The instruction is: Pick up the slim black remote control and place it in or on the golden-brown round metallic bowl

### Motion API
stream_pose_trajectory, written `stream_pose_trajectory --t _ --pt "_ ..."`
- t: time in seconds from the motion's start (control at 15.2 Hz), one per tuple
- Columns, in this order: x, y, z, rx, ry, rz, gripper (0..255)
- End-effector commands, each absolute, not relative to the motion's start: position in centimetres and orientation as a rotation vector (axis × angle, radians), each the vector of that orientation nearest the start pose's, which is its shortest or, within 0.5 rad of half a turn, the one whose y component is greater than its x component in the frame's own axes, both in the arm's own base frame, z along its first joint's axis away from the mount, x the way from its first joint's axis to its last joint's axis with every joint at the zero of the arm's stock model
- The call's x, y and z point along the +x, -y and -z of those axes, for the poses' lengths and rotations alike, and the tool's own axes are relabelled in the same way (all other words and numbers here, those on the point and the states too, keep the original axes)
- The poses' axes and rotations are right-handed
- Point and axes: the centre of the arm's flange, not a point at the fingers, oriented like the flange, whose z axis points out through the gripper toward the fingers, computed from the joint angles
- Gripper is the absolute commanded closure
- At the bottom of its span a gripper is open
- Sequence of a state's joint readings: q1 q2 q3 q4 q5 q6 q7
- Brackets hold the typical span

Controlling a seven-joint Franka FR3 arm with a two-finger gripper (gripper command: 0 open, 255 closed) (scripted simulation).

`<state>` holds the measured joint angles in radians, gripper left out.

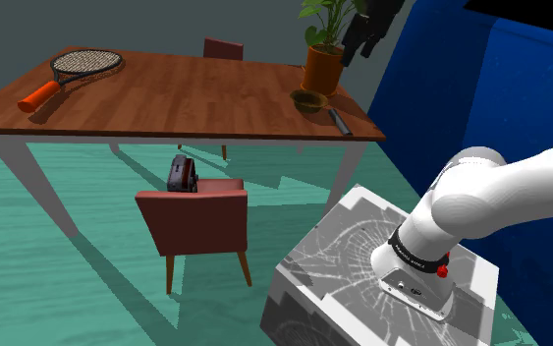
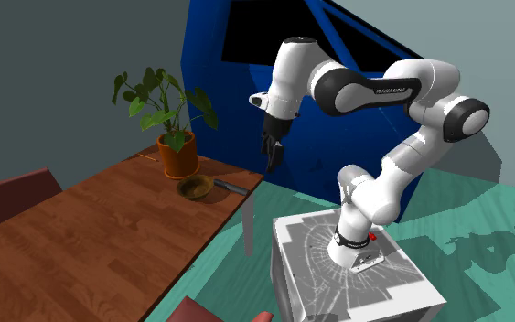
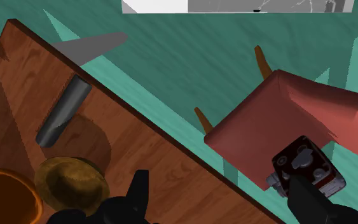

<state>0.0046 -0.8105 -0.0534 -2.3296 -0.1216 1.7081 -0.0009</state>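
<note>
Shoulder view: gripper (image 1: 364,47) clipped by the top edge, just a dark shape, fingers unreadable there. Plant (image 1: 328,18) loses its upper leaves to the same edge. Far chair (image 1: 223,47) shows just its backrest top behind the table's (image 1: 166,98) far edge and its legs below the tabletop. Remote (image 1: 338,122) at the table corner nearest the stand (image 1: 362,275) is a thin sliver, no buttons readable. Wrist view: pot (image 3: 2,197) cut off at the picture's corner. Bowl (image 3: 66,181) partly behind one finger (image 3: 136,191). Dark red gadget (image 3: 304,162) on the near chair (image 3: 279,108) is half covered by the other finger, can't identify it.
</note>
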Motion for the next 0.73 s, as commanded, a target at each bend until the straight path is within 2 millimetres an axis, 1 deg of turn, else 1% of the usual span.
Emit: stream_pose_trajectory --t 0.0,0.33,0.66 --pt "31.3 3.3 -62.4 -3.213 -0.048 0.301 0" --pt "34.7 8.1 -58.7 -3.183 -0.232 0.258 0" --pt "37.4 13.1 -54.8 -3.141 -0.413 0.216 0"
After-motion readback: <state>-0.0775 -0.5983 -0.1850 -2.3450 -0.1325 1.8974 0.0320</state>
